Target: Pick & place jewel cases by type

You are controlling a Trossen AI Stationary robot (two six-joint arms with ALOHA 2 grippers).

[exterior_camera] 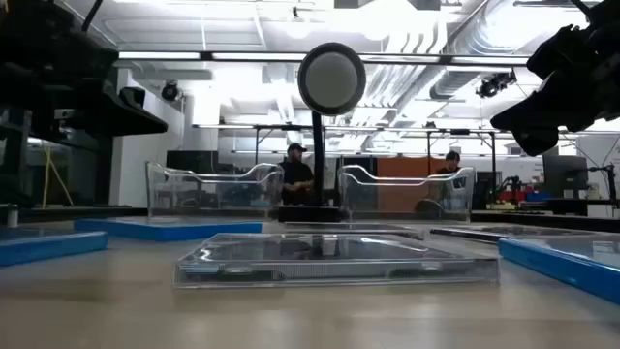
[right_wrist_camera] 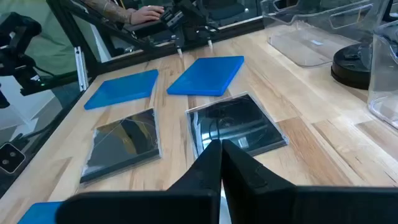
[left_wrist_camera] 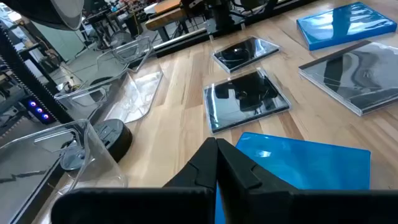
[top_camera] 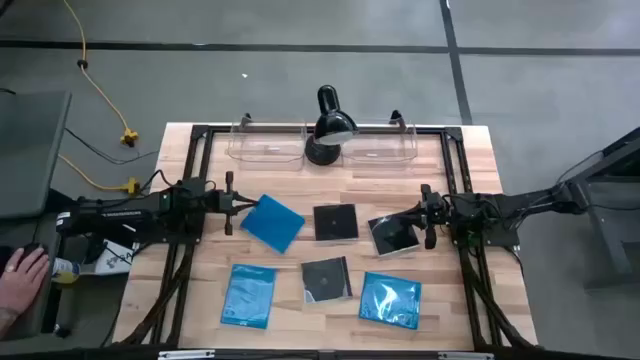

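Progress: nothing sorted, both bins (top_camera: 268,148) ahead of me empty | six cases on worktop (top_camera: 470,300) between my grippers | left gripper (top_camera: 232,203) closed, empty, blue case (top_camera: 272,222) just beyond | right gripper (top_camera: 427,215) closed, empty, black case (top_camera: 394,235) just beyond.

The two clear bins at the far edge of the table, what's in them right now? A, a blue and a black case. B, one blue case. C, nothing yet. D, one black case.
C: both clear bins show bare in the high view, and all six cases lie on the table, three blue and three black.
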